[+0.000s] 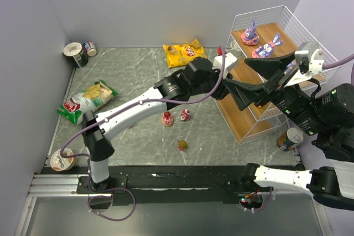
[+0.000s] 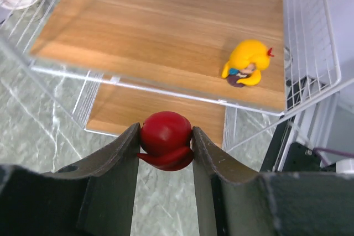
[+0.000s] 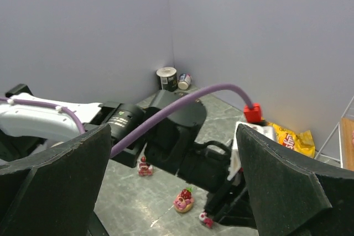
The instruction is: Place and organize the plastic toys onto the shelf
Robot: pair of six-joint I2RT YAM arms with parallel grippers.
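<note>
The white wire shelf (image 1: 271,29) is standing on the table (image 1: 144,81), right side, its wood boards slanting. 2 purple bunnies (image 1: 250,36) are sitting on the top board, a yellow toy (image 2: 246,63) on a lower one. The left gripper (image 2: 166,130) is pinching a red toy (image 2: 166,142). 3 pink-red toys (image 1: 167,119) and 1 olive piece (image 1: 182,145) are lying on the table.

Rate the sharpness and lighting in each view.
Top external: even light, faint shadows on the table, no glare. Left wrist: the red toy is crisp, the left fingers dark and slightly soft, the yellow figurine clear. Right wrist: the right fingers loom dark and blurred.
</note>
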